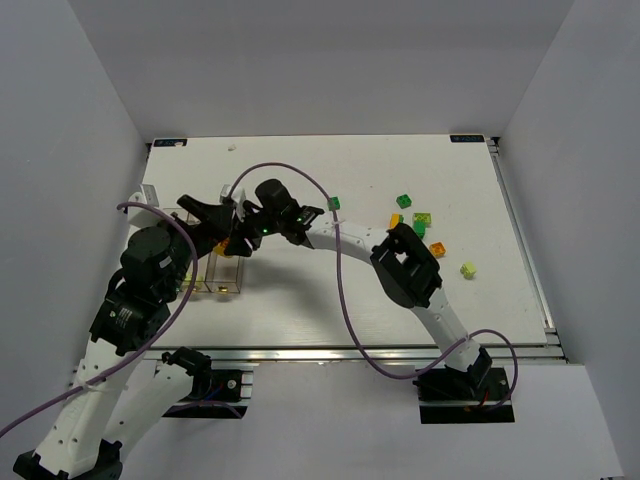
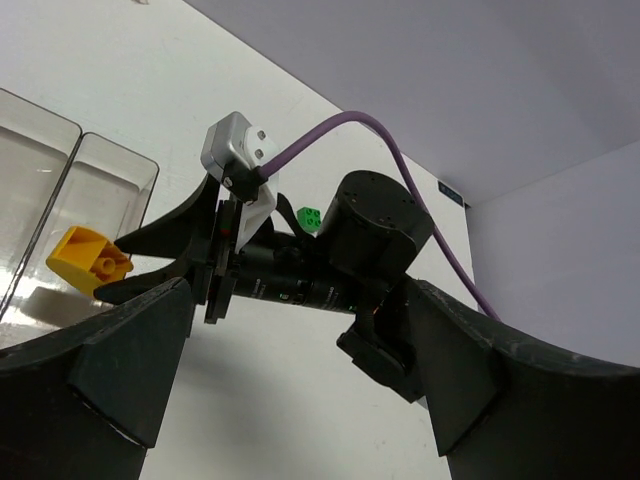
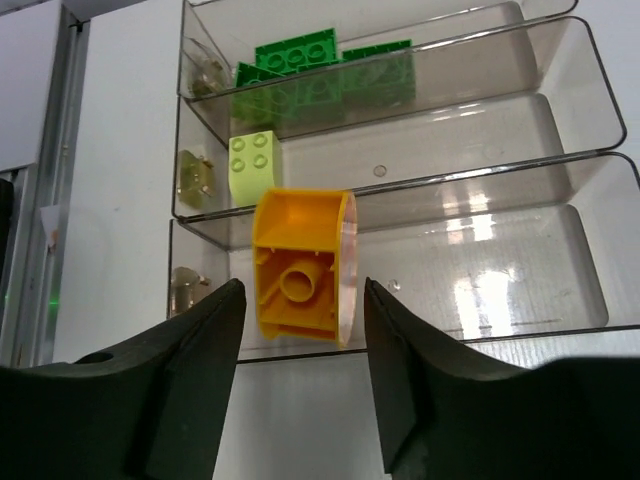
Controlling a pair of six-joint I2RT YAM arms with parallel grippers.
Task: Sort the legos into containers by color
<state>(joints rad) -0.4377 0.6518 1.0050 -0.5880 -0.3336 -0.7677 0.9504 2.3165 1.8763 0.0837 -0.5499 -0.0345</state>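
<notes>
At the left, the left gripper [image 2: 300, 320] is held with jaws spread wide and empty, near the containers [image 3: 560, 160]. An orange brick [image 3: 300, 230] is framed between the right gripper [image 3: 300, 292] jaws, straight ahead of them, over one end of the nearest bin, whose long axis is laid crosswise; whether it is pinched cannot be told. The left arm is judged nearer. Loose legos [image 1: 404, 200] are left further right on the surface [image 1: 500, 290].

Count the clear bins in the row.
3, side by side: far bin with dark green bricks, middle bin with one pale brick, near bin partly behind the orange brick.
</notes>
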